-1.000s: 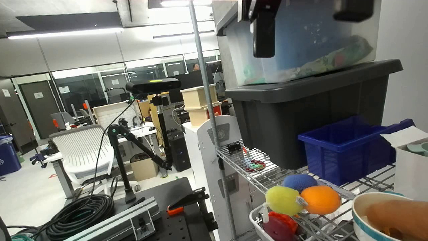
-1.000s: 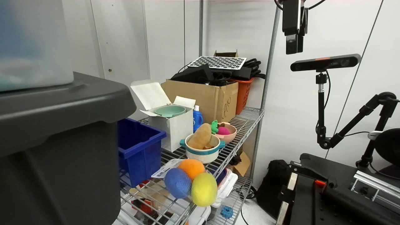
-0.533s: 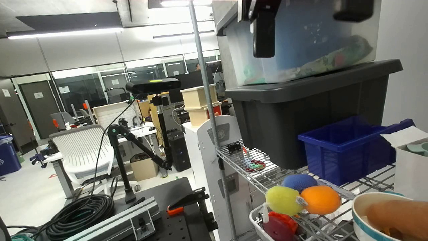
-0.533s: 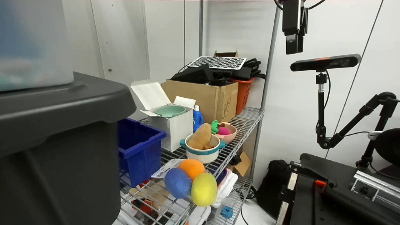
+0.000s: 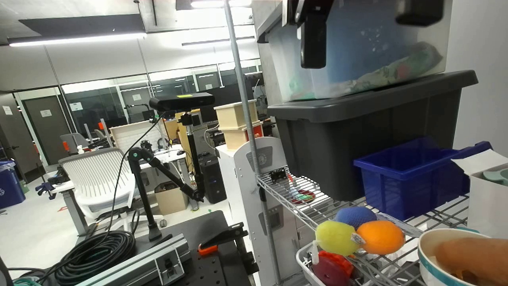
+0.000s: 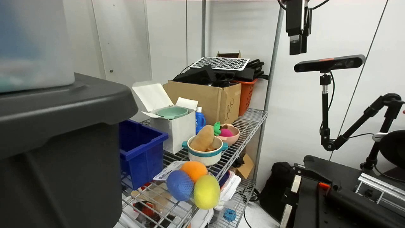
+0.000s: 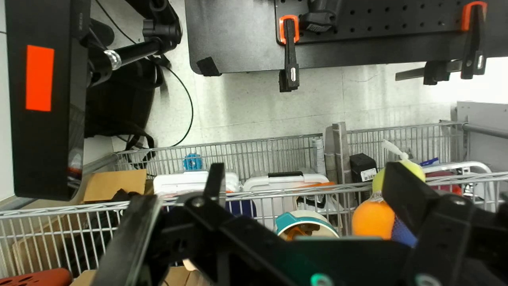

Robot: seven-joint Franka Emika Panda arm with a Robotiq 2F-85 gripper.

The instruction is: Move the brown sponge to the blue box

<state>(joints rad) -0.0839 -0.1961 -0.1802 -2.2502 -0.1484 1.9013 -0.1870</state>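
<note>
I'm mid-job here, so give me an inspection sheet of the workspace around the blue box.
Surface: wire shelf with open gaps.
Job's things: blue box stands upright beside the dark grey tote; brown sponge is apparently the rounded piece sticking out of the white pot.
Clutter: blue ball, orange ball and yellow ball bunched at the shelf's edge; green bowl in an open white box.
Grippers: end effector open, higher than the shelf, holding nothing.
Cables: coiled black cable beside the camera stand; thin cable seen against the floor.
Surroundings: office chair behind the camera stand in an exterior view.
</note>
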